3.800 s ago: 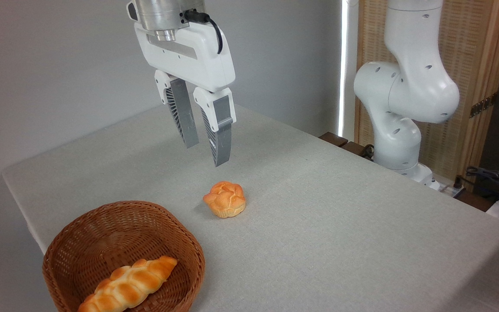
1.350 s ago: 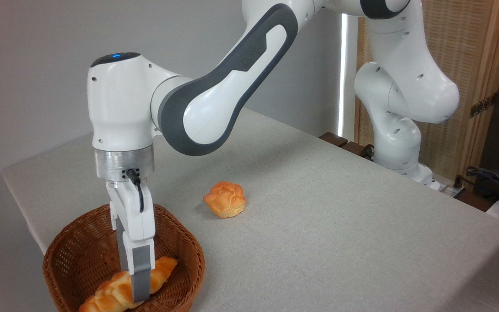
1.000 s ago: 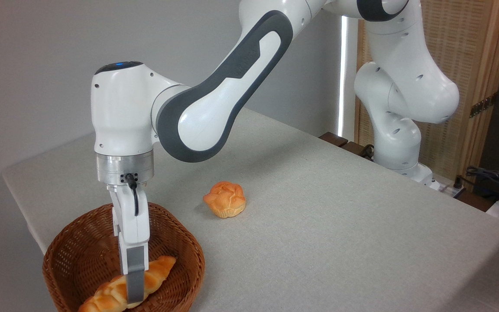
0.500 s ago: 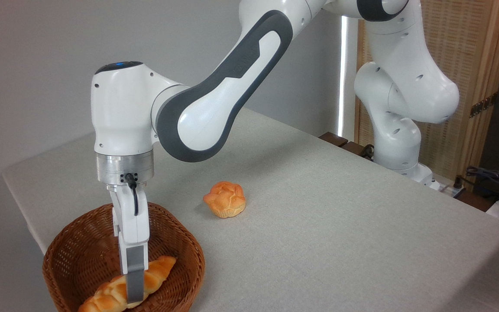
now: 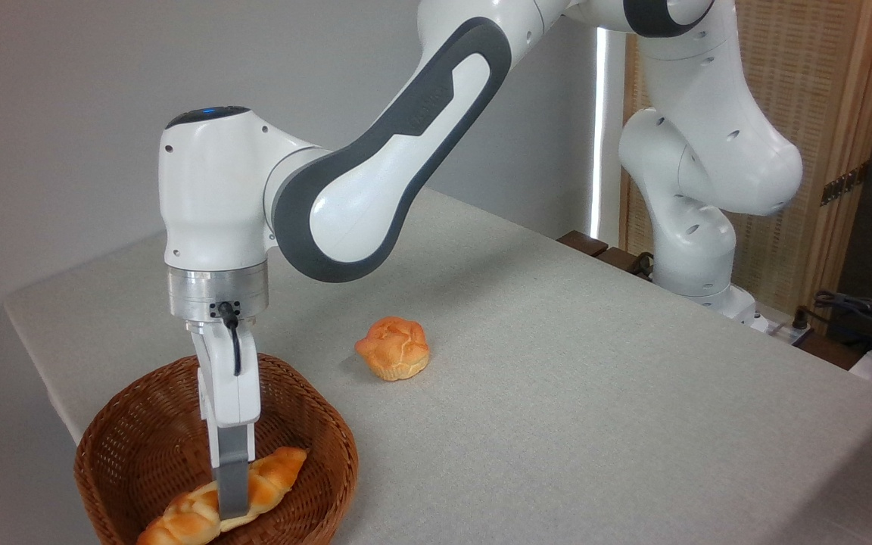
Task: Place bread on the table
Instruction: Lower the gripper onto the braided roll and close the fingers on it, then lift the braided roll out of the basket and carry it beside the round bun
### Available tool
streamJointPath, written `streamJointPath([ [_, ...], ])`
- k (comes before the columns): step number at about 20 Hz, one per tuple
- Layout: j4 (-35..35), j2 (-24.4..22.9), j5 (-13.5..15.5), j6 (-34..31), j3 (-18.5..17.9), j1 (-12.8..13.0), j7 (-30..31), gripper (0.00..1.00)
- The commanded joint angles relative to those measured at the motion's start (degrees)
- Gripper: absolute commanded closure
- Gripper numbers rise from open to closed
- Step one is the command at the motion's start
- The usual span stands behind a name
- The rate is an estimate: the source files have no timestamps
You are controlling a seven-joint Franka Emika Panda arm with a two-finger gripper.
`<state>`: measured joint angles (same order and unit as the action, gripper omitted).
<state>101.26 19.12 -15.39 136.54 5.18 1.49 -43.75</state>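
Note:
The bread (image 5: pixel 272 469), a long braided golden loaf, lies aslant in the brown wicker basket (image 5: pixel 334 435) at the lower left. My gripper (image 5: pixel 228 506) reaches straight down into the basket and is shut across the loaf's middle. The near grey finger (image 5: pixel 232 484) presses on the loaf's front side; the far finger is hidden behind it. The loaf's lower left end still rests low in the basket. The table (image 5: pixel 557 393) is covered in light grey cloth and the basket stands on it.
A small round cracked-top bun (image 5: pixel 393 348) sits on the cloth to the right of the basket. The arm's white base (image 5: pixel 697 257) stands at the table's far right edge. Cables and a wooden screen are behind it.
The gripper came down from above the table into the basket and closed on the loaf. In the last half second it stayed low, and the near finger closed in on the loaf.

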Motion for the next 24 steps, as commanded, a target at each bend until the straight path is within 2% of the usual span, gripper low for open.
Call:
streamJointPath([
  [1, 0.5, -1.2, -1.0, 1.1, -0.3, -0.4, 1.2, 0.75],
  [3, 0.5, -2.9, 0.1, 0.6, -0.3, -0.4, 2.6, 0.75],
  [5, 0.3, -4.8, 2.5, -1.7, -0.4, -0.5, 4.1, 0.74],
  [11, 0.2, -10.3, 12.7, -4.9, -1.0, -1.2, 4.2, 0.74],
  [13, 0.3, -12.3, 13.9, -7.3, -1.0, -2.9, 3.8, 0.74],
  [19, 2.5, -19.8, 13.9, -25.2, -1.8, -4.0, 1.0, 0.68],
  [21, 5.4, -22.6, 13.9, -28.3, -1.8, -4.0, -0.5, 0.66],
  [24, 10.2, -26.2, 13.6, -29.0, -1.8, -4.0, -2.7, 0.66],
])
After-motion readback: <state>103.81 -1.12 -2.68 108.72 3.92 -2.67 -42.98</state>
